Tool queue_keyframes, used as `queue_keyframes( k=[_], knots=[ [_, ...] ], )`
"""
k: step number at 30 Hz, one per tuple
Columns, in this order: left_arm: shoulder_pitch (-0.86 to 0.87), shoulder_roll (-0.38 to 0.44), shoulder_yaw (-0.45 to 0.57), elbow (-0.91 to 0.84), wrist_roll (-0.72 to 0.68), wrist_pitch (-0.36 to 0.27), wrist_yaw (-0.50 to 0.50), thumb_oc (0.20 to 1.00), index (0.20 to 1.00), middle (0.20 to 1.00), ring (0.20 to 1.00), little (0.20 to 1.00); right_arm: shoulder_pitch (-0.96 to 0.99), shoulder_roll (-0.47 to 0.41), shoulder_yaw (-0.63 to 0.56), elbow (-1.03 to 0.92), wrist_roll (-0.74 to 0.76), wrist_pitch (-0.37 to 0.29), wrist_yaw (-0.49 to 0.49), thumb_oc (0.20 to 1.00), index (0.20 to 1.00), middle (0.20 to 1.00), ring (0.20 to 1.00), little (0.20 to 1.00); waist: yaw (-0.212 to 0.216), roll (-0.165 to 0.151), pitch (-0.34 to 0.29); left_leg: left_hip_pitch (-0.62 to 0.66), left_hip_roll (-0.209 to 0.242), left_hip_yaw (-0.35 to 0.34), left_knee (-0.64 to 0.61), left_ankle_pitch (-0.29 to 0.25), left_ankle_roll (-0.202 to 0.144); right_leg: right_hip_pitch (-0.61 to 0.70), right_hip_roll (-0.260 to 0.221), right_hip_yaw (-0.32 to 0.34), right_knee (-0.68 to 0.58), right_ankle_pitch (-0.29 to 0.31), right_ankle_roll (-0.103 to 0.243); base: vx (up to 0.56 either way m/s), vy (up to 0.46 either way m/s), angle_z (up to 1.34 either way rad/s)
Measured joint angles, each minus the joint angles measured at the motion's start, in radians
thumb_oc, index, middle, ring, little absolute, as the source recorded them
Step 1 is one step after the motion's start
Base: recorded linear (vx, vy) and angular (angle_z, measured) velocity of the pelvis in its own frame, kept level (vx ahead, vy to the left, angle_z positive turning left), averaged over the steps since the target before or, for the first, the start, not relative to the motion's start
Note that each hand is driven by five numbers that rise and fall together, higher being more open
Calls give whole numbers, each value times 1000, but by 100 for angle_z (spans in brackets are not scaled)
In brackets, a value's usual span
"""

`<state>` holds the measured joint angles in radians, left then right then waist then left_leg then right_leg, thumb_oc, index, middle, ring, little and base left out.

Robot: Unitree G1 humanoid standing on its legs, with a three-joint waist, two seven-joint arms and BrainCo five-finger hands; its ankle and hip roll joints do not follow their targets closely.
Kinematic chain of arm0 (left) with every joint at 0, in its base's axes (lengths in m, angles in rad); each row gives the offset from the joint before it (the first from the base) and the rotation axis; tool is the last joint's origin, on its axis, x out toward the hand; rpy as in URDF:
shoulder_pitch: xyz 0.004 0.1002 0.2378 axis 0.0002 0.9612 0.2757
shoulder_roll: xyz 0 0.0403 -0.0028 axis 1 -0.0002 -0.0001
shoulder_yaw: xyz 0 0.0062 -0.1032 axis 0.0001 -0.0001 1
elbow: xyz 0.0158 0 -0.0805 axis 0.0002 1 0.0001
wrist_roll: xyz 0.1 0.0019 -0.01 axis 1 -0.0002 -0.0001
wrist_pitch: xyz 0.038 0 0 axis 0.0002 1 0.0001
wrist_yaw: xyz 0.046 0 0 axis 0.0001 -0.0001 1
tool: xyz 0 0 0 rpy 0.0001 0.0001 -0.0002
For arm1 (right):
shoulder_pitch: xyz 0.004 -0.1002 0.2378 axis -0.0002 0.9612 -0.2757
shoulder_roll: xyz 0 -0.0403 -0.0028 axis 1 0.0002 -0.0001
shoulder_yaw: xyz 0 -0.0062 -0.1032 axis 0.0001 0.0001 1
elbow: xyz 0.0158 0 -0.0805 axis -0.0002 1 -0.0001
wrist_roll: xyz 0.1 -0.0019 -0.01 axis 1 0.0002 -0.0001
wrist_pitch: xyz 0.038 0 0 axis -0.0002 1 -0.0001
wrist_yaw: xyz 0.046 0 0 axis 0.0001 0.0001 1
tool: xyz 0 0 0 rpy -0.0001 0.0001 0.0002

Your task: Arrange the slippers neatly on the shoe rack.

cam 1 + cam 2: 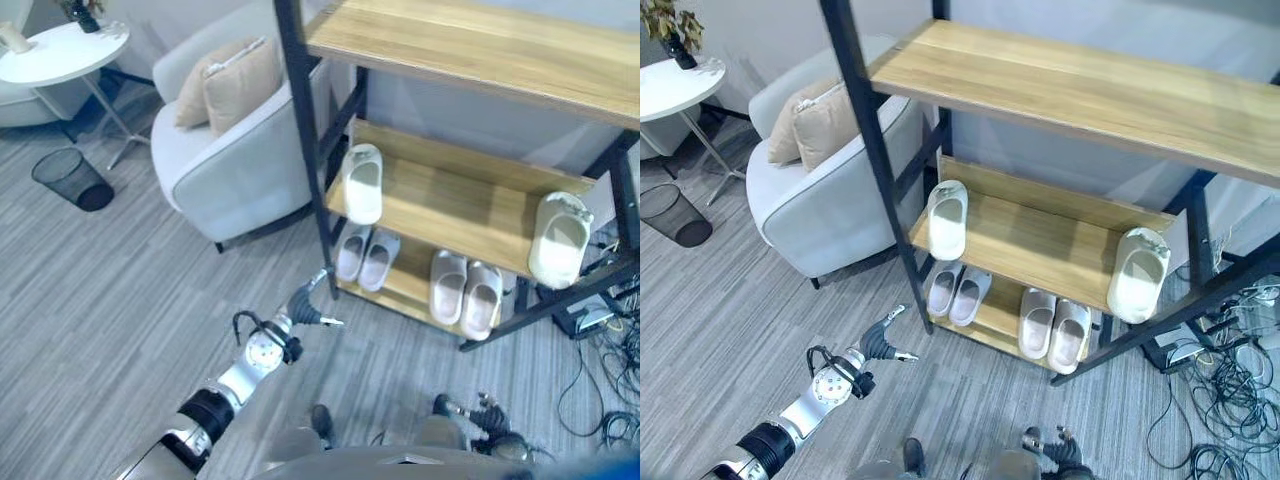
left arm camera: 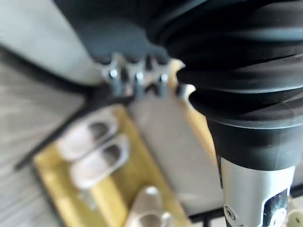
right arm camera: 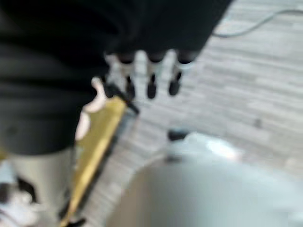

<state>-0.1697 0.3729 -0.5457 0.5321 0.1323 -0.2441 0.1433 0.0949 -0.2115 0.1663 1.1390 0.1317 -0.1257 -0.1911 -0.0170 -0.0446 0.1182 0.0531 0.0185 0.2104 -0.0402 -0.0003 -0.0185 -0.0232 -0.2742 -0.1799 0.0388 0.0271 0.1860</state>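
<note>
Left hand (image 1: 305,308) lower centre, fingers relaxed, empty; right hand (image 3: 150,71) loose. Risk: split slippers (image 1: 362,182) (image 1: 559,238) on middle shelf (image 1: 450,205) knocked off by careless reach.

Shoe rack (image 1: 1040,235): mid shelf w/ 2 slippers (image 1: 947,218) (image 1: 1137,272) at opp ends, bottom shelf 2 pairs (image 1: 958,291) (image 1: 1054,330).

Both eye views are looking down from head height, from slightly offset spots, sharing the shoe rack (image 1: 470,200), the armchair (image 1: 820,200) and the grey floor (image 1: 120,300). The left wrist camera is peering very closely past the left hand (image 2: 137,78) at the rack's lowest shelf. The right wrist camera is facing along the right hand (image 3: 151,78) toward the floor, with the rack's edge beside it.
</note>
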Motion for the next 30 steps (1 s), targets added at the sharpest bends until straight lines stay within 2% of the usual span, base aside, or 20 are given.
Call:
queue_keyframes(
  k=[3, 6, 9, 13, 17, 20, 23, 25, 28, 30],
  knots=[
    [16, -62, -9, -45, -4, -8, -3, 1000, 1000, 1000, 1000, 1000, 12, -40, 3, -6, 0, 2, 3, 1000, 1000, 1000, 1000, 1000, -7, 47, -37, 17, 70, -10, -28, 17, -36, 42, 85, -16, -69, 6, -33, 66, -117, -3],
    [2, -78, -48, -111, -35, -11, -13, 1000, 1000, 1000, 1000, 1000, -10, -57, 5, -13, -4, 2, 10, 1000, 1000, 1000, 1000, 1000, -27, 64, -48, 13, 93, -29, -28, 23, -45, 54, 110, -31, -83, 4, -44, 62, -75, 9],
    [-23, -84, -83, -127, -33, -16, -15, 1000, 1000, 1000, 1000, 1000, -21, -49, 7, -13, -29, 2, 13, 1000, 1000, 1000, 1000, 1000, -28, 75, -57, 14, 93, -29, -29, 22, -49, 53, 109, -29, -82, 5, -49, 45, -23, 1],
    [-50, -60, -82, -125, -22, -13, -11, 1000, 1000, 1000, 1000, 1000, -18, -31, 48, -14, -38, 2, 19, 1000, 1000, 1000, 1000, 1000, -41, 74, -59, 21, 67, -28, -39, 22, -46, 41, 81, -24, -71, 2, -44, 58, -27, 0],
    [-91, -53, -70, -126, -22, -14, 23, 1000, 1000, 1000, 1000, 1000, -7, -28, 49, -22, -39, 2, 21, 1000, 1000, 1000, 1000, 1000, -52, 88, -73, 37, 57, -19, -51, 24, -40, 49, 69, -20, -73, 7, -37, 10, -11, -5],
    [-43, -54, -65, -113, -23, -14, 37, 1000, 1000, 1000, 1000, 1000, -1, -26, 41, -20, -38, 3, 20, 1000, 1000, 1000, 1000, 1000, -47, 95, -94, 42, 49, -6, -51, 25, -39, 50, 66, -2, -75, 17, -36, 7, -17, -4],
    [-28, -94, -2, -48, -78, 12, 102, 1000, 1000, 1000, 1000, 1000, 17, -58, 125, -152, -90, 3, 7, 1000, 1000, 1000, 1000, 1000, -47, 103, -96, 2, 64, -5, -45, 28, -41, 11, 78, 13, -95, 24, -32, 61, -85, -8],
    [-27, -91, 6, -30, -98, 38, 108, 1000, 1000, 1000, 1000, 1000, 19, -64, 125, -163, -114, 1, -6, 1000, 1000, 1000, 1000, 1000, -45, 110, -88, 0, 82, -9, -51, 36, -47, 30, 99, 6, -135, 40, -38, 60, -65, 4],
    [-40, -94, 6, -35, -101, 41, 128, 1000, 1000, 1000, 1000, 1000, 15, -96, 123, -182, -115, 0, -17, 1000, 1000, 1000, 1000, 1000, -47, 144, -61, -1, 98, -18, -51, 42, -55, 34, 117, 0, -135, 37, -42, 30, 1, 3],
    [-45, -95, 6, -41, -100, 41, 129, 1000, 1000, 1000, 1000, 1000, 17, -99, 123, -183, -115, 0, -19, 1000, 1000, 1000, 1000, 1000, -48, 153, -57, -1, 103, -25, -51, 42, -56, 34, 126, 0, -135, 36, -48, 59, 32, -3]
  ],
)
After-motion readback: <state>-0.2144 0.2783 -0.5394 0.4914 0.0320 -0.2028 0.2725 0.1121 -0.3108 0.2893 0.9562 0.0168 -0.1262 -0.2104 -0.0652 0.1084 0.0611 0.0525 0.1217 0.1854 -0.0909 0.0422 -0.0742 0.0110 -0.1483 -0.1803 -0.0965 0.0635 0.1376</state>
